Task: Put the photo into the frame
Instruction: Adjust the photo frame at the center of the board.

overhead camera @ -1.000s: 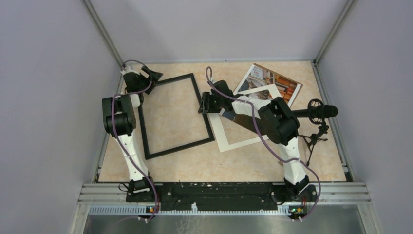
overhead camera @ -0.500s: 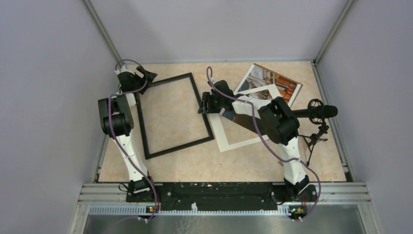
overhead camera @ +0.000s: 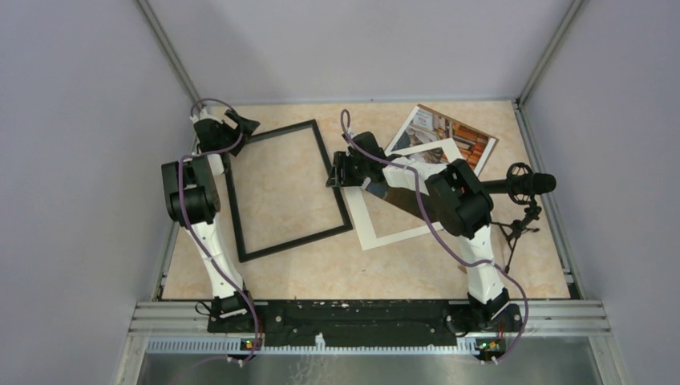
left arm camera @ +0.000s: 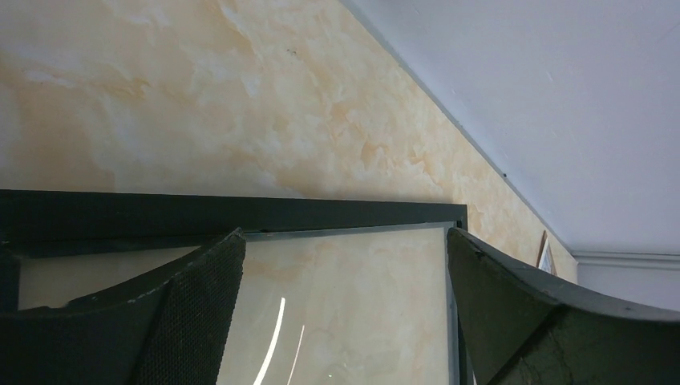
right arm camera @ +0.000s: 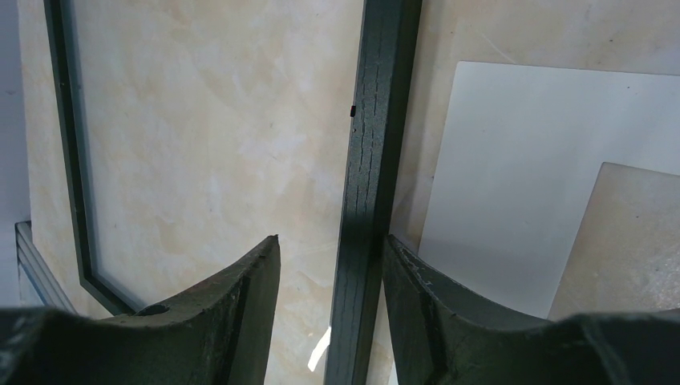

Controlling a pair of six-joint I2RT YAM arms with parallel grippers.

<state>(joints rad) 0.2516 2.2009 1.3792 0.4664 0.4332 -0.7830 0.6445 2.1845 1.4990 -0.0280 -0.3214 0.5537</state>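
Table (overhead camera: 321, 273): carries all parts.
Frame (overhead camera: 296, 243): lies flat at left-centre of the top view, opening up, likely to receive the print.
Mat (overhead camera: 397, 235): white, just right of the frame.
Photo (overhead camera: 453, 136): upper right, partly under the mat; not yet in the frame.
Right gripper (right arm camera: 329, 241): half open, straddling the frame's right rail with a gap on one side; likely placed to shift it.
Left gripper (left arm camera: 345, 233): jaws wide, empty, over the frame's upper-left corner; probably to brace it.
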